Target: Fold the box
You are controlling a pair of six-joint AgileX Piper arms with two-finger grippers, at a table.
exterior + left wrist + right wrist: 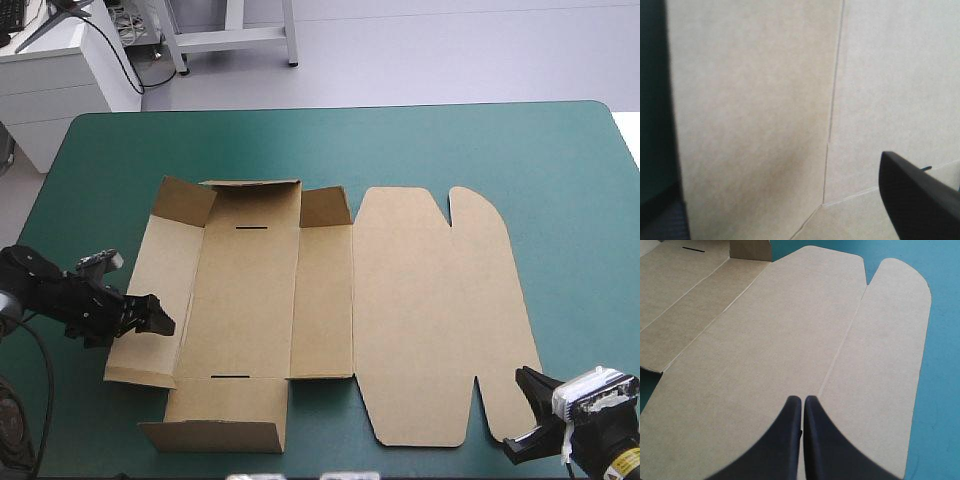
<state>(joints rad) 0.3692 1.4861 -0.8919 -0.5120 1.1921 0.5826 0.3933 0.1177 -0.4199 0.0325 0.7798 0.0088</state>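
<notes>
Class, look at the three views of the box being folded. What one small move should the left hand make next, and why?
Probably tip the left wall upright. The open left hand is at that wall of the box, which seems only partly raised, leaning outward; the right hand rests shut over the flat lid.

Room far and right, blocked at left
Bare bench (420, 140) runs beyond the box (430, 300) and along its right side; raised walls (165, 265) at its left end bar a low pass, the left tool (160, 320) beside them.
</notes>
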